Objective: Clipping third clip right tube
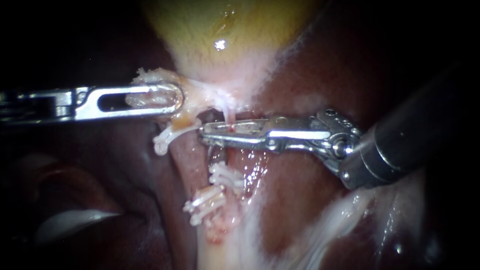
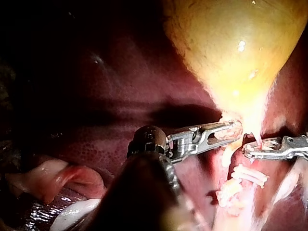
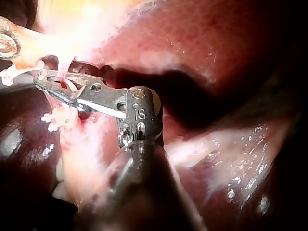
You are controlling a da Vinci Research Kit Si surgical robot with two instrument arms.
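Note:
My right instrument (image 1: 206, 133) comes in from the right, and its slim jaws lie nearly together across the thin pale right tube (image 1: 230, 116) just under the gallbladder (image 1: 225, 25). The right wrist view shows the tube (image 3: 63, 67) passing between those jaws (image 3: 45, 79), which meet at the tip. Two pairs of white clips (image 1: 226, 175) (image 1: 204, 201) sit lower down. Another white clip (image 1: 167, 136) sits on the left tube. My left instrument (image 1: 167, 96), with a slotted jaw, is shut on pale tissue at the gallbladder's neck (image 2: 230, 129) and holds it to the left.
Dark red liver (image 1: 350, 60) surrounds the tubes on both sides. White stringy tissue (image 1: 320, 235) runs below my right instrument's shaft. A pale pink fold (image 2: 53, 178) lies beside my left instrument's shaft.

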